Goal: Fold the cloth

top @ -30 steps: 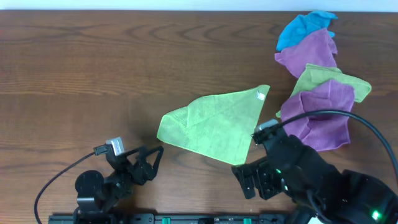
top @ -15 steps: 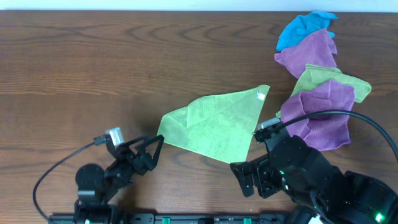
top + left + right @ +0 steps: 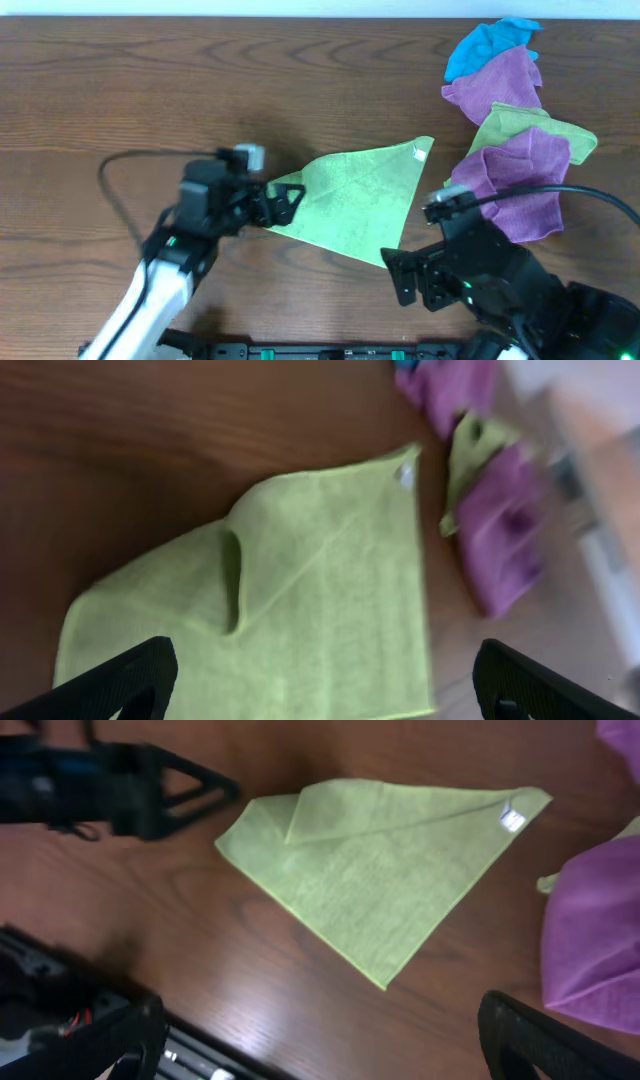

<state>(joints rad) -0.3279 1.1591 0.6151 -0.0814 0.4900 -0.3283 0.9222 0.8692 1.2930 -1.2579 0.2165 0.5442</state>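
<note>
The lime-green cloth (image 3: 350,200) lies flat on the table in a rough triangle, with one layer folded over at its left side. Its white tag (image 3: 418,152) is at the far right corner. My left gripper (image 3: 285,200) is open and sits at the cloth's left corner. In the left wrist view the cloth (image 3: 300,600) fills the space between the open fingers (image 3: 325,700). My right gripper (image 3: 400,275) is open and empty, just in front of the cloth's near corner. The right wrist view shows the cloth (image 3: 380,860), its tag (image 3: 512,818) and the left gripper (image 3: 170,790).
A pile of cloths lies at the right: a purple one (image 3: 510,190), another lime-green one (image 3: 530,128), a second purple one (image 3: 495,85) and a blue one (image 3: 490,45). The near purple cloth lies close to the tag corner.
My left arm has swung from the table's front edge up and to the right, to the cloth's left corner. My right arm has shifted slightly. The cloth has not moved.
</note>
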